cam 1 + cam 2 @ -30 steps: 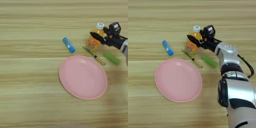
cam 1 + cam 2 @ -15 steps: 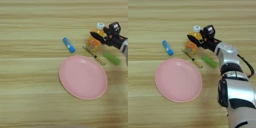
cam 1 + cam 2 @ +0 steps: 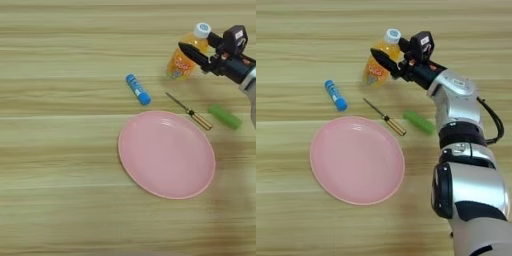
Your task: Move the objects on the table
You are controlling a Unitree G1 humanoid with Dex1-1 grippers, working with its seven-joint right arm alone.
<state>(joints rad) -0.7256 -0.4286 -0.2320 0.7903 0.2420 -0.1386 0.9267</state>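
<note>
I see the right gripper (image 3: 390, 51) at the orange drink bottle (image 3: 377, 65) near the far right of the table (image 3: 60, 200), its two black fingers (image 3: 382, 58) spread either side of the bottle's upper body just under the white cap (image 3: 392, 35); fingers are apart, and I can't tell if they actually grip it. Bottle leans, cap toward the gripper. Nearer me, the gold-handled metal tool (image 3: 385, 118) lies diagonal just off the pink plate's (image 3: 356, 160) far rim, green bar (image 3: 419, 122) just right of it, blue tube (image 3: 336, 95) apart to the left.
</note>
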